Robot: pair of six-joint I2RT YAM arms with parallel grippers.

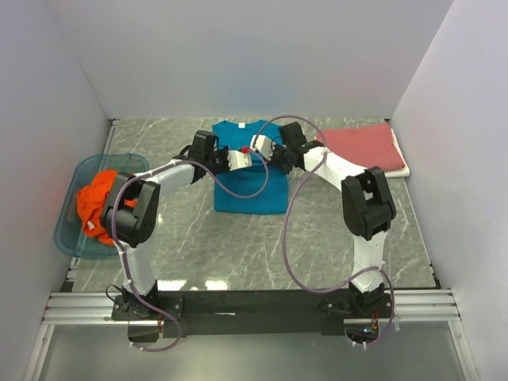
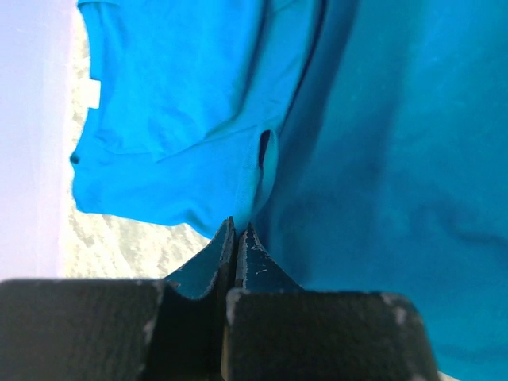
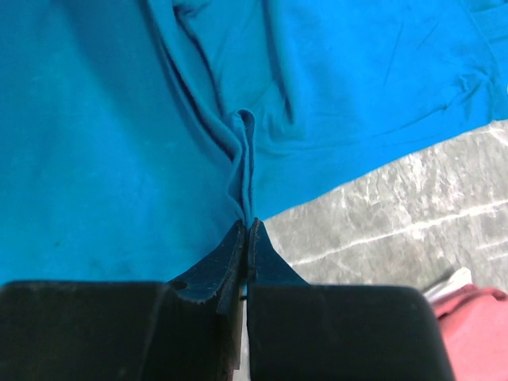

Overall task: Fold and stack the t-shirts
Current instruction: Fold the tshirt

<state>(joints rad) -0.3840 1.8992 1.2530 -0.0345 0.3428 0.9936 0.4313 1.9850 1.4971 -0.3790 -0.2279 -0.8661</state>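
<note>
Pinching teal t-shirt (image 1: 246,205) side edges: left jaws, right jaws | open tabletop (image 1: 238,246) nearside | red t-shirt (image 1: 361,147) far-right

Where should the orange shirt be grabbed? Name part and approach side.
Pinch the highest crumpled fold of the orange t-shirt, coming straight down from above: it lies heaped in the blue tub, whose walls likely block a sideways approach.

Grey marbled table (image 1: 182,238) bears a teal t-shirt (image 1: 248,205), a folded red t-shirt (image 1: 361,147) (far right) and a blue tub (image 1: 65,226).
</note>
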